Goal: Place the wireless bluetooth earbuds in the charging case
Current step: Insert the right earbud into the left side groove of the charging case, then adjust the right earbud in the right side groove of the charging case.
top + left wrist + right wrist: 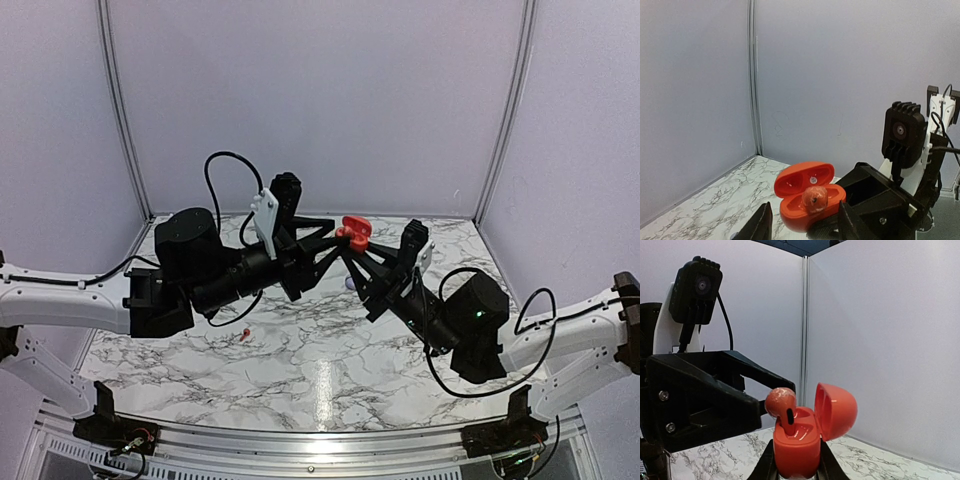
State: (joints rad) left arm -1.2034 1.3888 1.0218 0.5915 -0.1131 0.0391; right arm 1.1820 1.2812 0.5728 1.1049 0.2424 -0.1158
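The red charging case is held up above the table with its lid swung open, and my right gripper is shut on its lower body. One red earbud stands with its stem in a slot of the case, its round head sticking out. My left gripper faces the case from the left, open, its fingers either side of this earbud and clear of it. A second earbud lies on the marble table, left of centre. From above, both grippers meet at the case.
The marble table is enclosed by pale walls, with a post at each far corner. A small pale object lies on the table under the grippers. Cables loop off both wrists.
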